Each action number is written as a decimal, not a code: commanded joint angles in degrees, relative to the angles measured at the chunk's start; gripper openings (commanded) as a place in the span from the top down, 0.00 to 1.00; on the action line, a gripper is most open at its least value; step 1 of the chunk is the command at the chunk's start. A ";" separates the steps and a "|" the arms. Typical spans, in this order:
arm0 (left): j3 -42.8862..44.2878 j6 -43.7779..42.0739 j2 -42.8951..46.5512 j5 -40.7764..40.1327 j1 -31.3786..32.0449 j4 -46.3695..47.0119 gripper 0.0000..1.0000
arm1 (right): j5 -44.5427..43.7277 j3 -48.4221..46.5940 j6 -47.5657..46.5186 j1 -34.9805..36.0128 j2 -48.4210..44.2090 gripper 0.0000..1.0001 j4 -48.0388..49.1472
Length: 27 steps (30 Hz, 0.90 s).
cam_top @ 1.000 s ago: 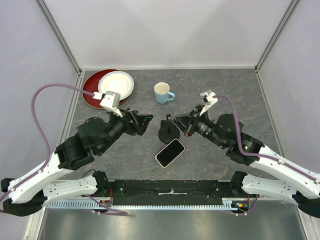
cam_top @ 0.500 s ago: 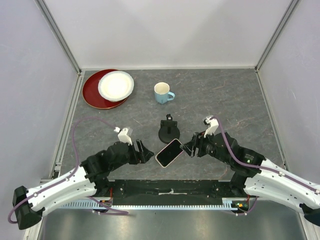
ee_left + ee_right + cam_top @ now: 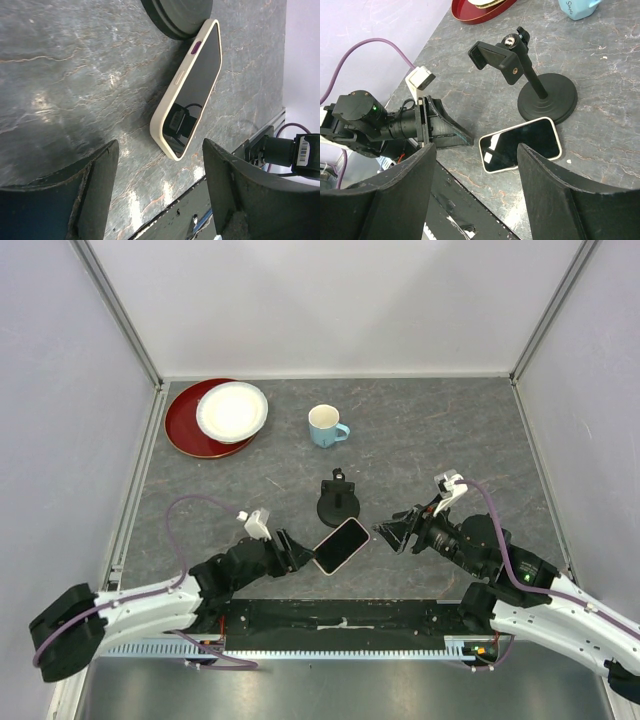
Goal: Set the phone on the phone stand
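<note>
Lying flat with its dark screen up, the phone [image 3: 340, 546] rests on the grey table [image 3: 450, 440], one end at the edge of the round base of the phone stand [image 3: 337, 502]. The left gripper [image 3: 302, 553] and right gripper [image 3: 388, 536] flank it, the left low over the table and the right higher up, each with fingers spread wide and holding nothing.

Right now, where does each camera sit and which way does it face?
Top external: above and behind the arms, looking down on the table; both show, left claw and right claw flanking the phone.
Left wrist: on the left arm, low over the table, looking past its own fingers at the phone and phone stand base.
Right wrist: on the right arm, looking between its fingers toward the left arm.
Shared: all three show phone and stand.
</note>
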<state>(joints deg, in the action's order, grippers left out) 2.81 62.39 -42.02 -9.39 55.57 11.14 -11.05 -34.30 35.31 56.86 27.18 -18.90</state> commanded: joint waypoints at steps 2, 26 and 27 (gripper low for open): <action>-4.56 4.05 -10.68 2.00 -0.02 21.27 0.29 | -0.47 -1.38 -1.21 0.00 -0.28 0.27 1.05; -3.09 8.10 -69.42 9.12 2.96 84.23 0.80 | 2.08 1.08 -0.07 0.00 -1.34 0.28 4.31; -2.99 7.92 -68.47 7.99 3.92 84.23 0.86 | 2.26 0.99 -0.07 -0.08 -1.25 0.28 3.96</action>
<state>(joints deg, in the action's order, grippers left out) 4.32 71.16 -106.41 -1.69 57.17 82.37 -9.63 -33.56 34.94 56.84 26.33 -16.99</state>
